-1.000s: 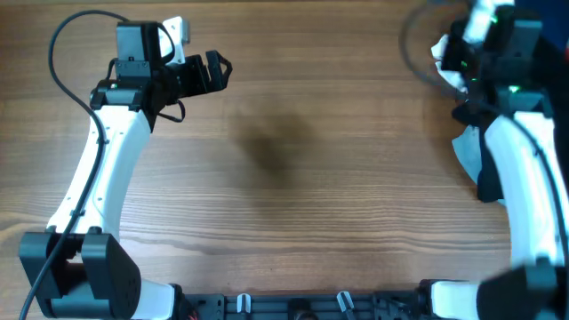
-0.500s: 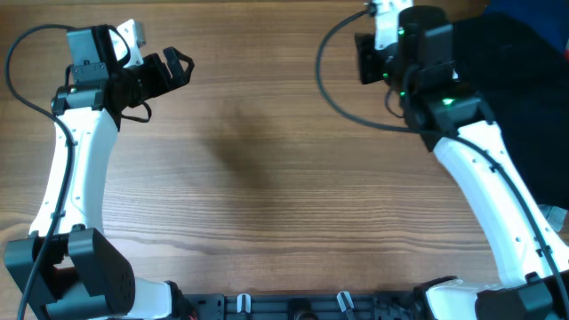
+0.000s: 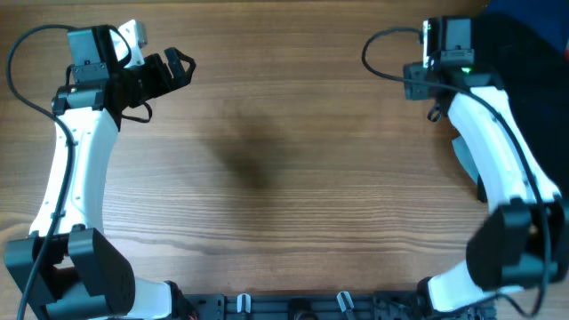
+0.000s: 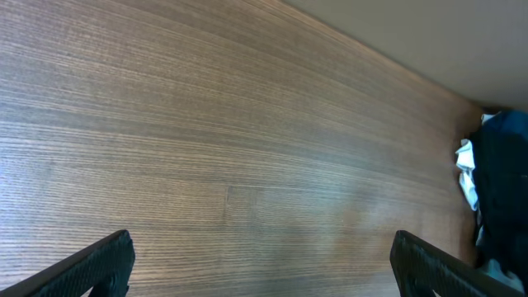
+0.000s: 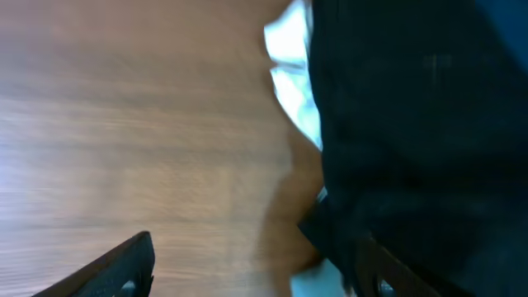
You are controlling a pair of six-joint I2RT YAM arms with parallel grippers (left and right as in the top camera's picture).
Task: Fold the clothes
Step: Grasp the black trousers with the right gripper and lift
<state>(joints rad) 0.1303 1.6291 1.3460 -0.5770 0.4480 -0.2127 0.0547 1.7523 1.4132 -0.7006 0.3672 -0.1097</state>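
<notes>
While the left gripper (image 4: 262, 262) holds its jaws wide and empty over the worktop (image 3: 267, 133), the right gripper (image 5: 252, 268) has its jaws parted, gripping nothing, above the black clothes (image 3: 542, 62) heaped at the worktop's far right edge.

No text, label, brand, number or sign can be read in any view. The black garment (image 3: 542, 80) shows plain fabric with no print or legible tag. The wooden table (image 3: 293, 107) has grain only. The left arm (image 3: 80, 169) and the right arm (image 3: 498, 151) have white and black housings with no legible marking at this size. The right wrist view is blurred, so nothing is legible there.
</notes>
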